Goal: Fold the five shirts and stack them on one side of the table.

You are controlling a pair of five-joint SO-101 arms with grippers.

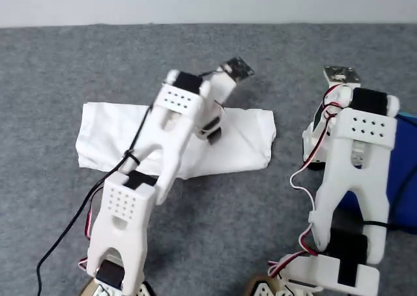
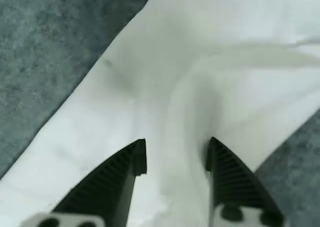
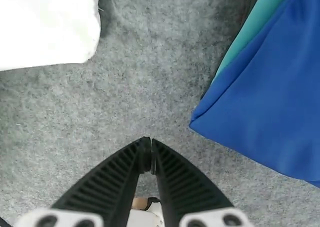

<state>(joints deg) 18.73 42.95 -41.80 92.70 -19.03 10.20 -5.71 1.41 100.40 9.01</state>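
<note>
left tool [image 2: 176,156] over crosswise white shirt [image 1: 111,138]

Grey felt-like tabletop [image 3: 150,82]. Over a bare patch, right gripper [image 3: 151,156], jaws pressed together, nothing between them. White shirt [image 3: 45,27]: rounded folded corner lying flat, apart from the gripper. Blue shirt [image 3: 270,97]: folded, teal fabric [image 3: 252,29] showing along its edge. Grey strip separates white from blue.
</note>
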